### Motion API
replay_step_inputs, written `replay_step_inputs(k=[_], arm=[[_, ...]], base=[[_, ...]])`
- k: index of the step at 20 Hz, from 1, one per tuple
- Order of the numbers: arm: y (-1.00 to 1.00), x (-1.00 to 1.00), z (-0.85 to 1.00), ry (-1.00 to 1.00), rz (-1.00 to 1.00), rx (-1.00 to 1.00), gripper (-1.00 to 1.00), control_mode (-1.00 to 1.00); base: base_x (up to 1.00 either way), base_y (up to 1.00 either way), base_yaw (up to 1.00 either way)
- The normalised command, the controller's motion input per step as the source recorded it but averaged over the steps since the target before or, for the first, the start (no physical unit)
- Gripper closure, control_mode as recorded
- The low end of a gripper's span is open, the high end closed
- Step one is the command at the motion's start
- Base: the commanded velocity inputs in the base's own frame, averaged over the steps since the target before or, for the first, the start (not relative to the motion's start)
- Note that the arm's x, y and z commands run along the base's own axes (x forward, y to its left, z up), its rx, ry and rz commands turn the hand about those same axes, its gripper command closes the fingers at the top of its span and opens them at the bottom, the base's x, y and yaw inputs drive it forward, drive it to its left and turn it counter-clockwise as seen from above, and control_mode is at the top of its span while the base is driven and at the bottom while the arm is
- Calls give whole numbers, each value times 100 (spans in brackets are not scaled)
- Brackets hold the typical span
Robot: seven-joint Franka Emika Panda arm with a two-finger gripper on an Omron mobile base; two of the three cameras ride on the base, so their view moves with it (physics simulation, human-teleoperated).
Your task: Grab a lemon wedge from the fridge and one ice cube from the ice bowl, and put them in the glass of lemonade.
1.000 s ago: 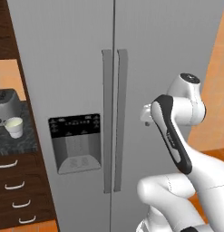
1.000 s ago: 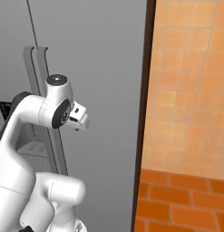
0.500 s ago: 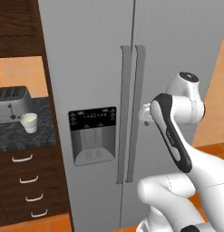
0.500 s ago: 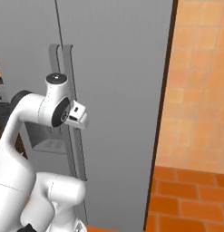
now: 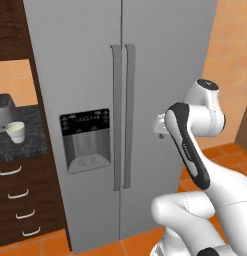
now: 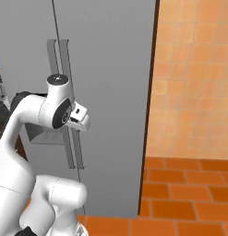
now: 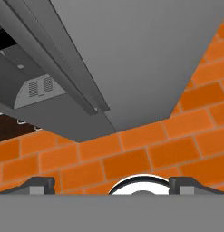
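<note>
Fridge [image 5: 160,65] closed, both doors shut, filling scene ahead of arm. Twin vertical handles [image 5: 123,115] run up-down at door seam, left of end effector [image 5: 159,125] in left base view. End effector faces right door panel, short of it, fingertips wide apart, empty. Glass of lemonade [image 5: 16,132] on surface [image 5: 25,145] far left. Lemon wedge presumably behind doors, unseen.

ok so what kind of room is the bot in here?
A simulated home kitchen, by the look of it: a tall grey two-door fridge with a dispenser in its left door, a dark speckled counter over wooden drawers, and a toaster beside a small cup.
</note>
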Motion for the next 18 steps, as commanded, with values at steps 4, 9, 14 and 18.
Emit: replay_step_inputs(k=[4,9,14,18], arm=[[0,0,0,0,0,0,-100,100],[0,0,0,0,0,0,-100,100],[0,0,0,0,0,0,-100,100],[0,0,0,0,0,0,-100,100]], base=[[-52,0,0],[-4,0,15],[-38,0,19],[-46,0,2]])
